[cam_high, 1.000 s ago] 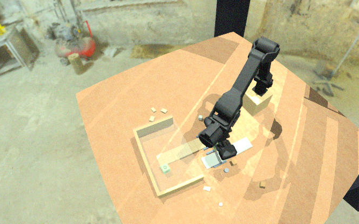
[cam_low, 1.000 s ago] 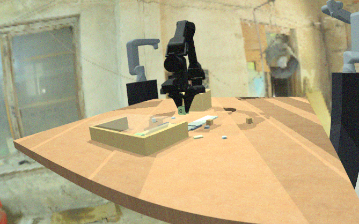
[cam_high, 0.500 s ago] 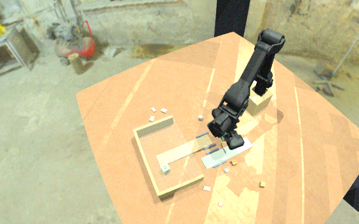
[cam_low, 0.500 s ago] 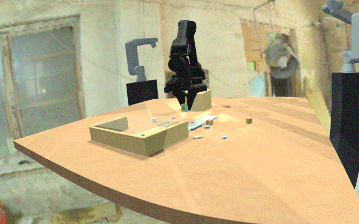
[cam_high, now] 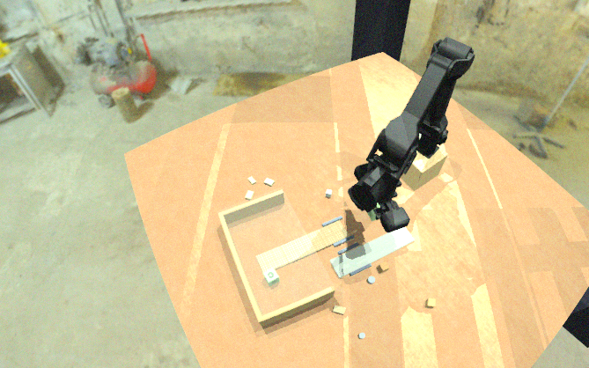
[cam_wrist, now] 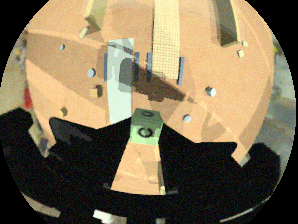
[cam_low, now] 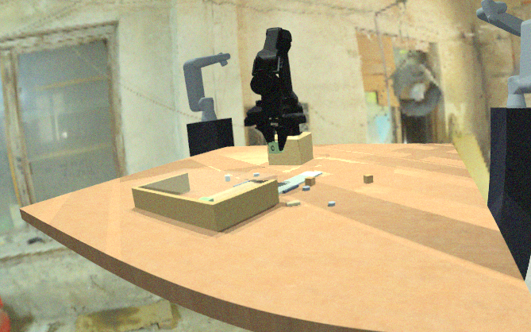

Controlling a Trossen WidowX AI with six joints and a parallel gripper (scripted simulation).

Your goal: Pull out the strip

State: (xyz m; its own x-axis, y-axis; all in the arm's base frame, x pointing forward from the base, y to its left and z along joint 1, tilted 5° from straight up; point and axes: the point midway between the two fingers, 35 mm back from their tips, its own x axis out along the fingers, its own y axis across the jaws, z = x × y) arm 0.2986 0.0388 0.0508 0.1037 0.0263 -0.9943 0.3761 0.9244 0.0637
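The gripper (cam_low: 275, 146) (cam_wrist: 146, 121) is shut on a green labelled cube (cam_high: 372, 214) (cam_low: 273, 148) (cam_wrist: 146, 132), with a dark C-like mark on its face, and holds it up above the table. A pale blue-white strip (cam_high: 379, 248) (cam_low: 305, 176) (cam_wrist: 120, 90) lies flat between two blue rails, outside the walled frame. A yellowish checkered strip (cam_high: 294, 248) (cam_wrist: 166, 45) lies between the other two rails and reaches into the frame. A second green cube (cam_high: 270, 276) (cam_low: 206, 199) sits inside the frame near that strip's far end.
A three-sided wooden frame (cam_high: 242, 267) (cam_low: 176, 210) stands around the checkered strip's far part. Small loose pieces are scattered about, such as a brown cube (cam_high: 382, 267) (cam_low: 309, 180) (cam_wrist: 96, 92), a white cube (cam_high: 328, 193) (cam_wrist: 211, 92) and a blue disc (cam_high: 371, 279). A wooden block (cam_high: 425, 170) (cam_low: 298, 150) is at the arm's base.
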